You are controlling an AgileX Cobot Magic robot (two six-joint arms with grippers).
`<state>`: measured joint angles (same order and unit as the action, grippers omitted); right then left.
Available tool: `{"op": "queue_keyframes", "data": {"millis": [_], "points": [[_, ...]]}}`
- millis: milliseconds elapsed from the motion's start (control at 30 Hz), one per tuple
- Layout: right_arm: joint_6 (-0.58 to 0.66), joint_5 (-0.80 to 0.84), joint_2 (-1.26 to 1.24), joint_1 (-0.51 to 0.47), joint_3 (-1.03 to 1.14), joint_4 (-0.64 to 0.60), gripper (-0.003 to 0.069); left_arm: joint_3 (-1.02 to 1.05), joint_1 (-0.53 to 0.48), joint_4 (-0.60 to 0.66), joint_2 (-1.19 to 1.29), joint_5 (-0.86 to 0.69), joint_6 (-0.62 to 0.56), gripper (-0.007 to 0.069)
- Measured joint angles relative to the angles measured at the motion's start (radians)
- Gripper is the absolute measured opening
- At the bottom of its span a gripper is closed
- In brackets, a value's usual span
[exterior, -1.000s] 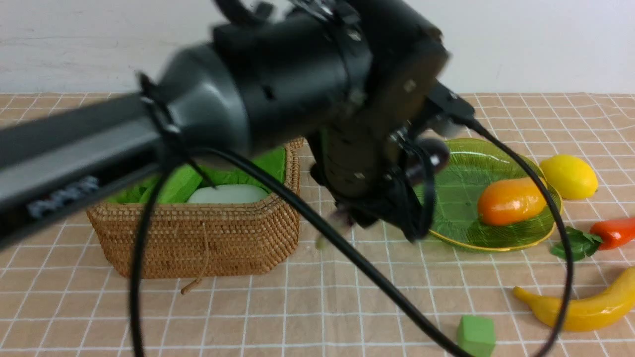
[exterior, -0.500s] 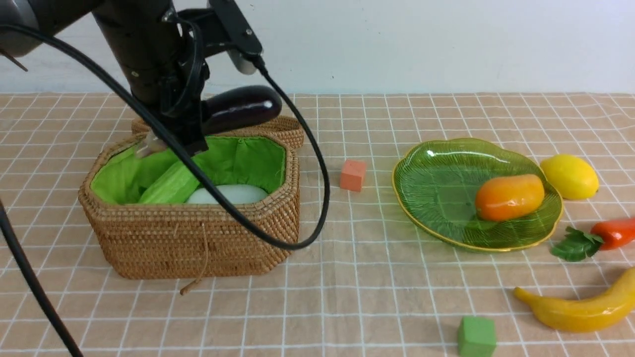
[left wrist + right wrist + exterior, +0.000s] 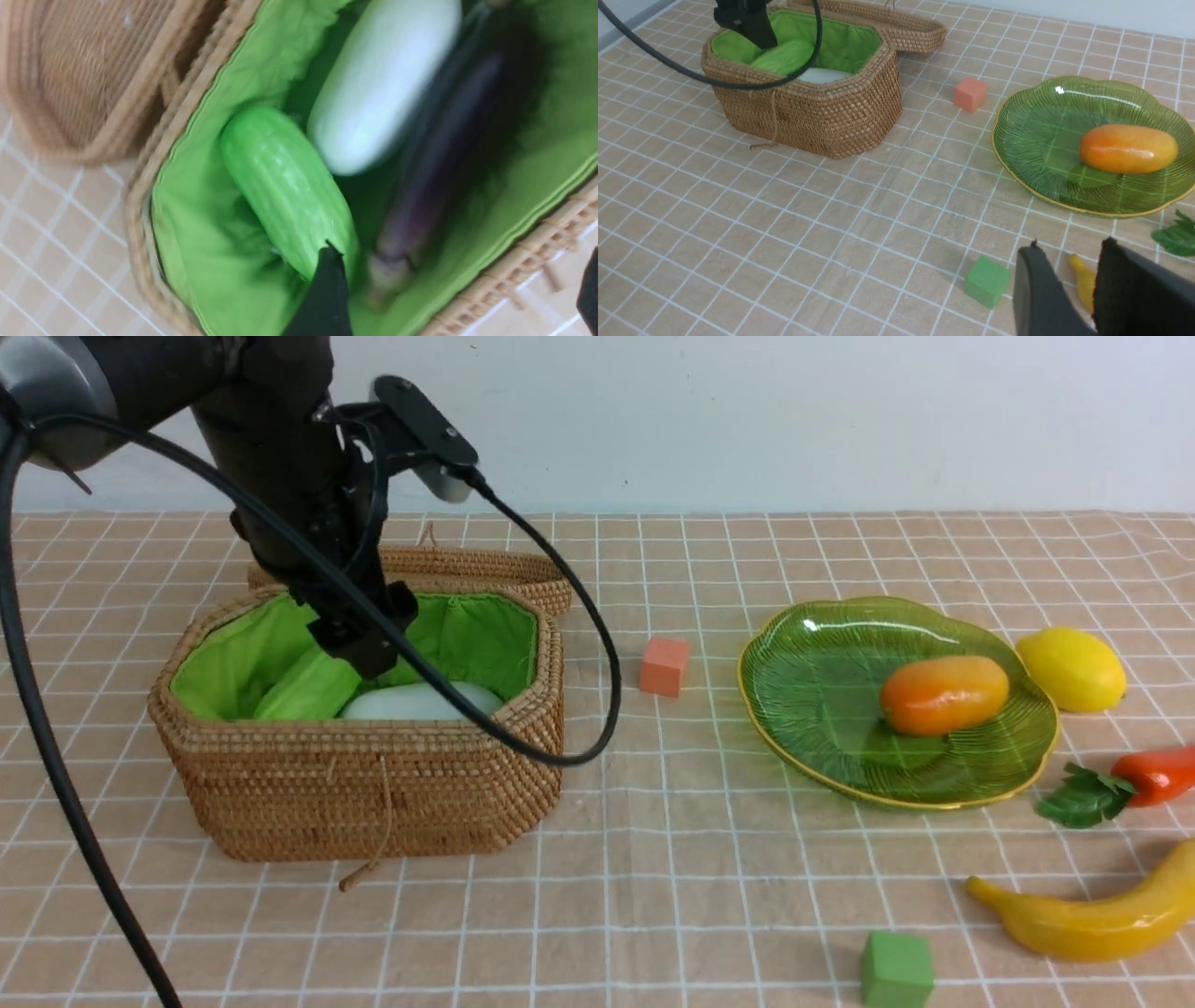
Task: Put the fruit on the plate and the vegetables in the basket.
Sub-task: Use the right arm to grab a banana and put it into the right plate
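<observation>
Eggplant [image 3: 439, 154] now in basket [image 3: 537, 261]; left wrist view only

A tan cloth [image 3: 653, 896] with a white grid covers the whole surface. The basket [image 3: 373, 784] stands right under the left claw [image 3: 359, 649], with its lid [image 3: 485, 569] just behind. Off to the claw's right lie an orange cube [image 3: 664, 665], the plate [image 3: 822, 691], a lemon [image 3: 1072, 668], a pepper [image 3: 1153, 773], a banana [image 3: 1092, 919] and a green cube [image 3: 896, 969].
</observation>
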<state>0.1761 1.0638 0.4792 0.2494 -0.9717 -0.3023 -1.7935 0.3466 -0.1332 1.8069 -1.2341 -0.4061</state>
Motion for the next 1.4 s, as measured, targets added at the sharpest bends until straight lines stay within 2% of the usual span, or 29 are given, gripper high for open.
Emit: {"op": "queue_keyframes", "data": {"millis": [100, 167, 200, 233, 267, 333, 400, 467, 500, 600, 667, 733, 800, 933, 1133, 1400], "points": [[-0.019, 0.020, 0.049, 0.000, 0.000, 0.001, 0.0200, 0.000, 0.026, 0.013, -0.058, 0.000, 0.150, 0.0533], [-0.035, 0.042, 0.126, 0.000, 0.000, 0.005, 0.0200, 0.000, 0.087, 0.026, -0.145, 0.000, 0.296, 0.0327], [-0.036, 0.049, 0.187, 0.000, 0.000, 0.006, 0.0200, 0.003, 0.129, 0.034, -0.201, 0.000, 0.357, 0.0179], [-0.036, 0.049, 0.205, 0.000, 0.000, 0.006, 0.0200, 0.003, 0.135, 0.035, -0.209, 0.000, 0.364, 0.0158], [-0.036, 0.049, 0.251, 0.000, 0.000, 0.010, 0.0200, 0.016, 0.173, 0.044, -0.259, 0.000, 0.391, 0.0059], [-0.037, 0.042, 0.324, 0.000, 0.000, 0.026, 0.0203, 0.044, 0.214, 0.053, -0.319, 0.000, 0.406, -0.0003], [-0.045, 0.021, 0.406, 0.000, 0.000, 0.060, 0.0205, 0.111, 0.265, 0.058, -0.404, 0.000, 0.435, -0.0013], [-0.126, -0.005, 0.531, -0.020, 0.000, 0.154, 0.0204, 0.266, 0.329, 0.061, -0.531, 0.000, 0.464, -0.0013], [-0.135, -0.008, 0.548, -0.027, 0.000, 0.170, 0.0204, 0.266, 0.333, 0.061, -0.540, 0.000, 0.466, -0.0013], [-0.280, -0.024, 0.674, -0.119, 0.000, 0.286, 0.0209, 0.495, 0.388, 0.073, -0.719, 0.058, 0.480, -0.0013], [-0.330, -0.038, 0.732, -0.183, 0.000, 0.309, 0.0213, 0.612, 0.409, 0.086, -0.810, 0.139, 0.479, -0.0013], [-0.370, -0.058, 0.786, -0.247, 0.000, 0.310, 0.0220, 0.733, 0.420, 0.103, -0.887, 0.221, 0.470, -0.0013], [-0.401, -0.100, 0.870, -0.342, 0.000, 0.268, 0.0248, 0.921, 0.427, 0.159, -1.022, 0.398, 0.440, -0.0013], [-0.411, -0.170, 0.973, -0.410, 0.000, 0.179, 0.0307, 1.114, 0.427, 0.244, -1.154, 0.573, 0.390, -0.0013], [-0.419, -0.329, 1.127, -0.437, 0.000, 0.132, 0.0418, 1.220, 0.427, 0.347, -1.299, 0.721, 0.275, -0.0013], [-0.438, -0.409, 1.287, -0.438, -0.006, 0.132, 0.0440, 1.227, 0.427, 0.363, -1.326, 0.794, 0.248, -0.0013]]}}
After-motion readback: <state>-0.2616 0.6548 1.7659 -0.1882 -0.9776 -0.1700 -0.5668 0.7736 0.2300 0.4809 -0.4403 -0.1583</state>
